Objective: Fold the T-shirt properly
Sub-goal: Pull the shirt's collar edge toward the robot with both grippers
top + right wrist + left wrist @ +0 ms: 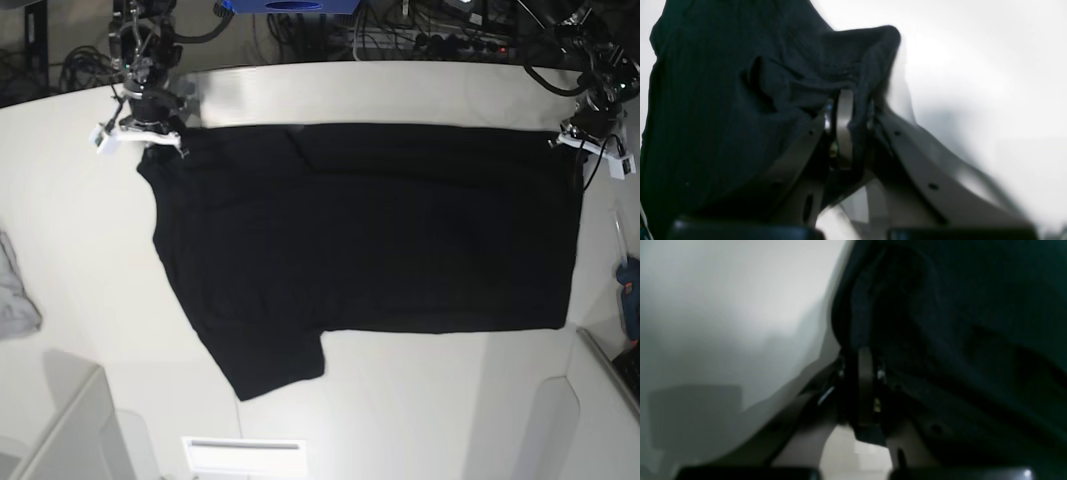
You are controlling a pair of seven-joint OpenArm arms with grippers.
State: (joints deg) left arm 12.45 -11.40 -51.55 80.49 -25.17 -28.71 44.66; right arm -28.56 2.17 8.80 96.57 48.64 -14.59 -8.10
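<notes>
I see the large black short-sleeved cloth T-shirt with its far edge lifted and the rest lying, plain side up, across the white worktop, one sleeve pointing toward the near edge. My left pincer is closed tight on the far corner of the shirt on the base view's right; its wrist camera shows dark fabric pinched between the jaws. My right pincer is likewise clamped on the opposite far corner. A small light grey cloth lies well apart from the shirt.
</notes>
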